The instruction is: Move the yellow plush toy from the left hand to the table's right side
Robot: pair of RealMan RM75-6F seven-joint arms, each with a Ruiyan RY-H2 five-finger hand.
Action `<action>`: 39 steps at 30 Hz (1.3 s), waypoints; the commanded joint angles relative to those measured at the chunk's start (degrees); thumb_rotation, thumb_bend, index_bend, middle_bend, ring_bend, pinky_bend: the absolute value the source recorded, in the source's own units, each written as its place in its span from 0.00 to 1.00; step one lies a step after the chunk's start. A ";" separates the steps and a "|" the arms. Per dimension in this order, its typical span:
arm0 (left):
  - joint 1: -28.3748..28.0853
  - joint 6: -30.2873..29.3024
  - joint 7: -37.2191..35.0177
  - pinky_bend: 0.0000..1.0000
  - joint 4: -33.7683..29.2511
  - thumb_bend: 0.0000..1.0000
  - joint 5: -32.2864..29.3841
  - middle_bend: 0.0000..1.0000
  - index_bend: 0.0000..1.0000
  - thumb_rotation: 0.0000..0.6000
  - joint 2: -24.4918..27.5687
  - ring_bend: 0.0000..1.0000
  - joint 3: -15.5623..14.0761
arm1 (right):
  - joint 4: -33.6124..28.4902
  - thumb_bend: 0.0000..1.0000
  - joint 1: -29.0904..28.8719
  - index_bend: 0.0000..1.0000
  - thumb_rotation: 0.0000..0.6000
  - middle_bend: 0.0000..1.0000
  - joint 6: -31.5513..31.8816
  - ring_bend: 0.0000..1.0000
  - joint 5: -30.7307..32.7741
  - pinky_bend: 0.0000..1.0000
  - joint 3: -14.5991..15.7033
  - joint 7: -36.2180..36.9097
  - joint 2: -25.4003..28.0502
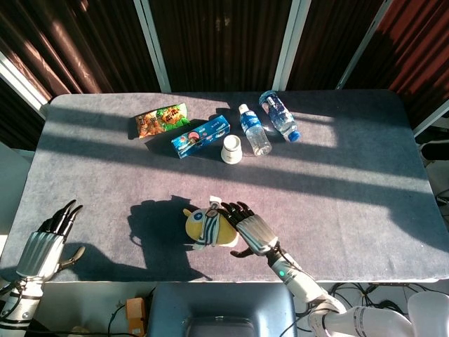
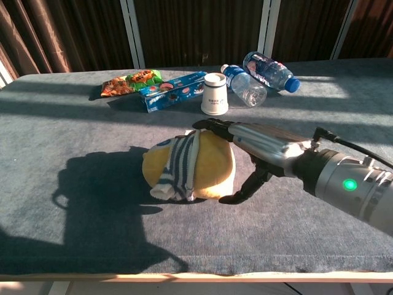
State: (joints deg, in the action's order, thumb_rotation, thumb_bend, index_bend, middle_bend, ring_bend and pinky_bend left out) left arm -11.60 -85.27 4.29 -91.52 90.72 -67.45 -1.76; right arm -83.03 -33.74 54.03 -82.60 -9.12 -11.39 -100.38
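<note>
Both robot hands were spread and held nothing: the right robot hand (image 1: 250,228) lay against the yellow plush toy (image 1: 208,227) at the worktop's (image 1: 351,182) near-centre, while the left robot hand (image 1: 46,242) hovered well apart, at the left edge.

A grey felt-covered table (image 1: 365,182) fills the centre of the frame, crossed by bands of hard sunlight and long dark shadows. Behind it, across the top, dark reddish-brown curtains (image 1: 77,42) hang between pale vertical window frames (image 1: 151,42). Tangled black cables (image 1: 351,298) lie on the floor at lower right.
</note>
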 commanded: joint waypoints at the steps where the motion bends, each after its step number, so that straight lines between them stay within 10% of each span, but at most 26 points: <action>1: 0.06 0.34 -0.29 0.29 -0.15 0.28 -0.20 0.00 0.00 1.00 0.18 0.11 0.17 | 5.24 0.00 -2.10 0.00 1.00 0.00 0.29 0.00 2.36 0.12 -1.65 -3.39 -5.31; 6: 0.13 0.84 -0.75 0.29 -0.28 0.28 -0.30 0.01 0.00 1.00 0.40 0.11 0.42 | 13.17 0.00 -3.43 0.08 1.00 0.08 4.24 0.11 1.05 0.41 -2.52 -2.86 -11.56; 10: 0.17 1.41 -1.05 0.29 -0.53 0.28 -0.27 0.01 0.00 1.00 0.69 0.11 0.43 | 21.98 0.03 -3.91 0.47 1.00 0.38 10.07 0.49 -1.99 0.80 -2.76 1.80 -16.77; 14: 0.25 1.73 -1.03 0.29 -0.69 0.28 -0.27 0.02 0.00 1.00 0.87 0.11 0.52 | 29.66 0.21 -3.86 0.73 1.00 0.53 16.00 0.66 -5.02 0.97 -2.24 3.63 -19.28; 33: 0.36 3.59 2.67 0.30 -2.29 0.28 0.79 0.02 0.01 1.00 0.80 0.11 -0.01 | 24.50 0.24 9.05 0.77 1.00 0.56 27.24 0.67 -1.77 0.96 -0.91 7.75 3.54; 39: 0.10 4.76 4.46 0.30 -2.69 0.28 1.13 0.02 0.01 1.00 0.56 0.11 -0.37 | 26.55 0.24 9.47 0.50 1.00 0.42 18.18 0.43 1.04 0.66 0.73 17.94 7.43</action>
State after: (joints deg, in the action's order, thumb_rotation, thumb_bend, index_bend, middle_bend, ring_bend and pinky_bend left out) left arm -11.45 -80.61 8.65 -94.14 91.80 -66.85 -2.06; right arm -57.38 -24.87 76.40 -83.17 -9.44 2.01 -95.20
